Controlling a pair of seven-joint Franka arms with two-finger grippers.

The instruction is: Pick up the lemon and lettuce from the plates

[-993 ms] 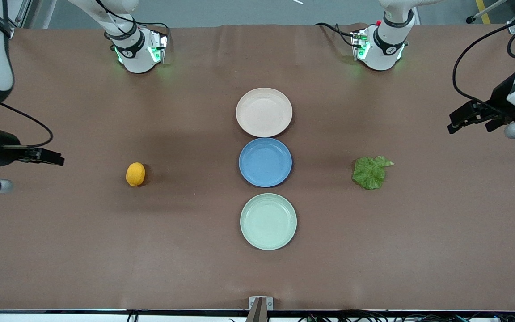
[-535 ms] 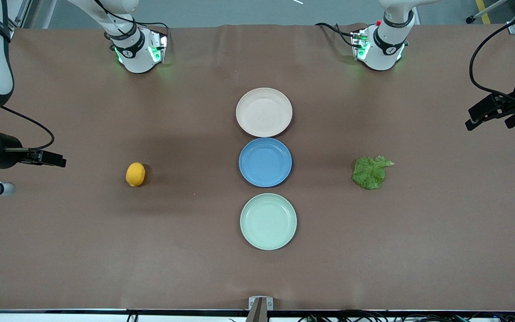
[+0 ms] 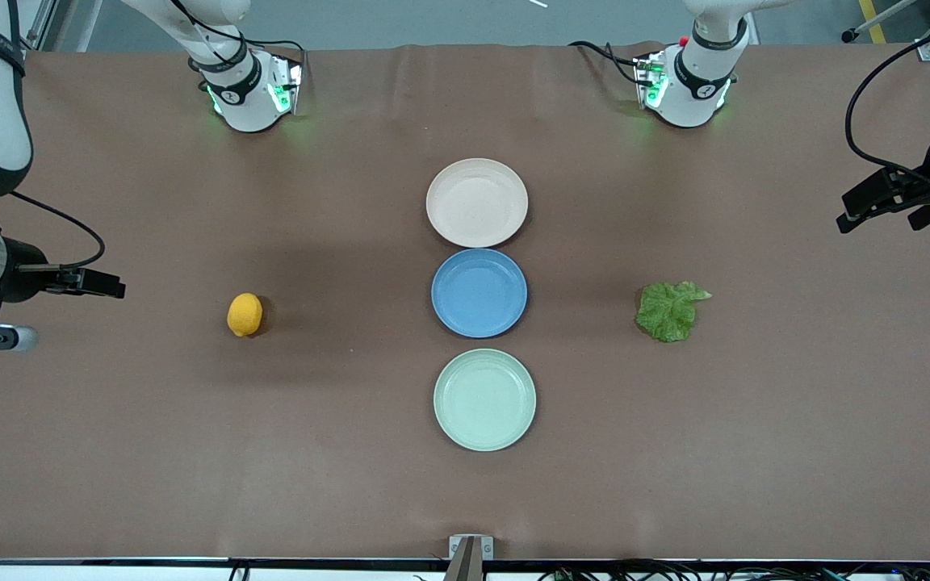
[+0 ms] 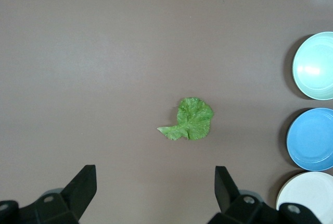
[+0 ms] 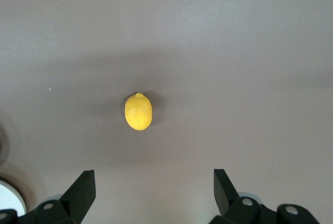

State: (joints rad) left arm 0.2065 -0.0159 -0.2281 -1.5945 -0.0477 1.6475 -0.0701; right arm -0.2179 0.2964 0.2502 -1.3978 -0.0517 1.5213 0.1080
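The lemon [image 3: 245,314] lies on the bare table toward the right arm's end, beside the plates and on none of them; it also shows in the right wrist view [image 5: 138,112]. The lettuce [image 3: 669,310] lies flat on the table toward the left arm's end, also in the left wrist view [image 4: 191,120]. The beige-pink plate [image 3: 476,202] and the mint plate [image 3: 484,399] are empty. My right gripper [image 3: 114,286] [image 5: 153,177] is open and empty over the table, apart from the lemon. My left gripper [image 3: 877,222] is open and empty over the table, apart from the lettuce [image 4: 155,174].
An empty blue plate [image 3: 479,292] sits between the two pale plates in a row down the table's middle. The three plates also show in the left wrist view: mint [image 4: 315,65], blue [image 4: 311,139], beige-pink [image 4: 307,198]. The arms' bases [image 3: 247,89] stand at the table's farthest edge.
My left gripper has drawn away from the lettuce toward the left arm's end of the table. My right gripper has shifted slightly. Lemon, lettuce and plates have not moved.
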